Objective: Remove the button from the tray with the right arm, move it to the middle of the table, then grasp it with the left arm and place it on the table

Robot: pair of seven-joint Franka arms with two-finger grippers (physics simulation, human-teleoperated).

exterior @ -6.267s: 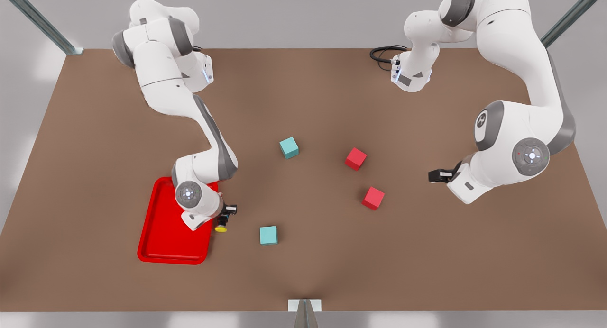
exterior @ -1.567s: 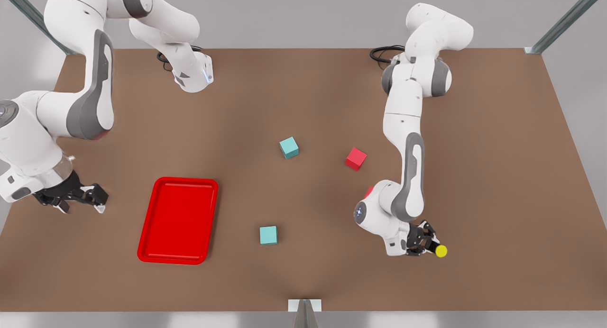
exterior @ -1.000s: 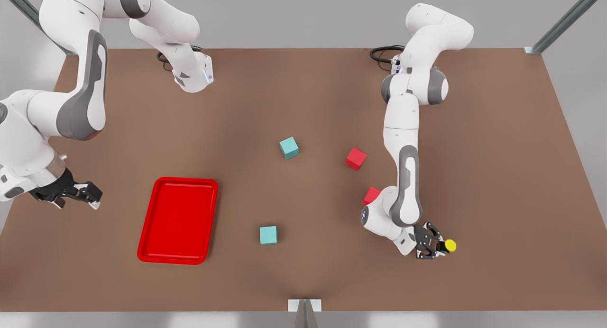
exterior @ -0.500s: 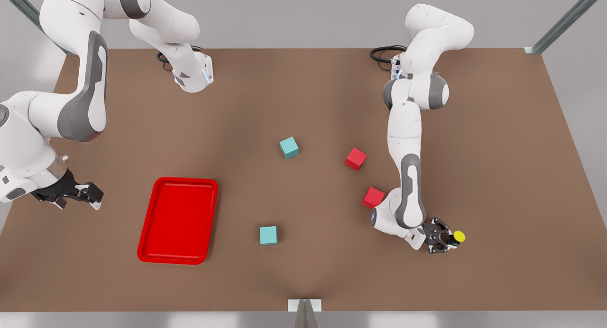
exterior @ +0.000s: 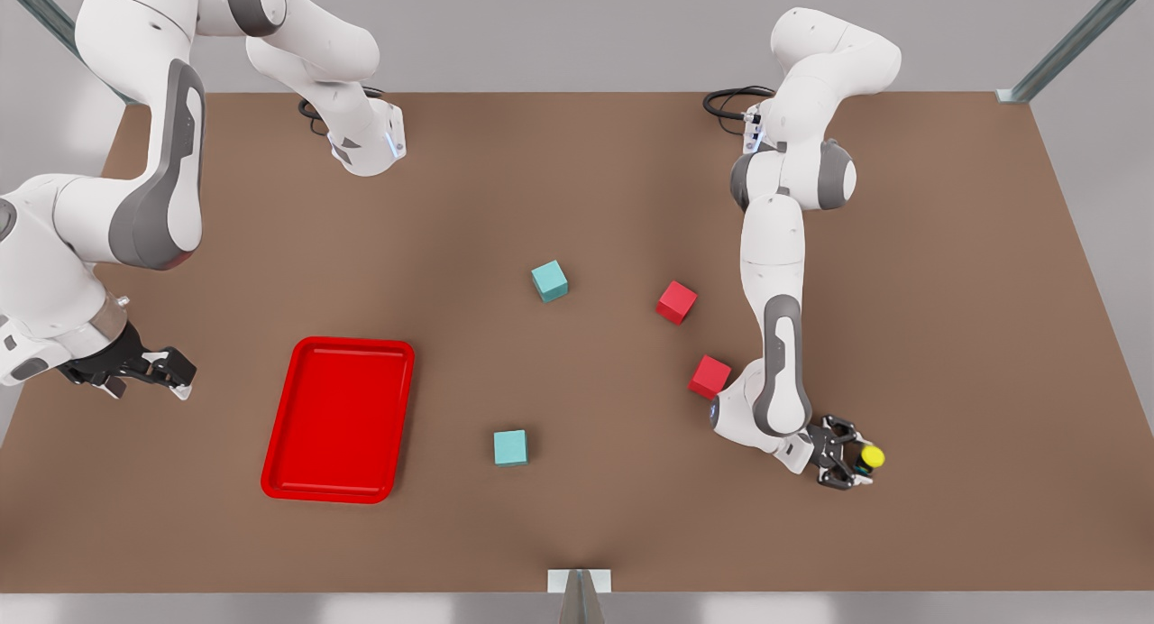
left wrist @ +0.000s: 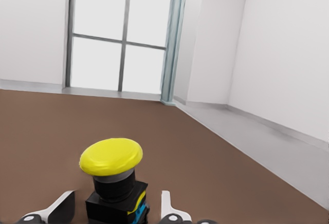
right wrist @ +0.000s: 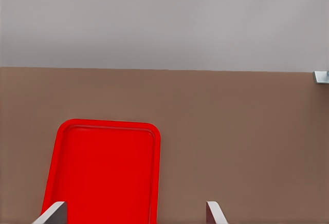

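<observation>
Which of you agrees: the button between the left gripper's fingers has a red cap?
The cap is yellow, not red; the left wrist view shows it. The button stands between the left gripper's fingers. The right gripper waits, open, beside the tray.

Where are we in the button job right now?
Done: the tray holds nothing, and the right claw waits open beside it. In hand: the button sits between the left claw's spread fingers, low over the table at the front view's right. Left: confirming it rests there, then pulling the left arm away.
</observation>
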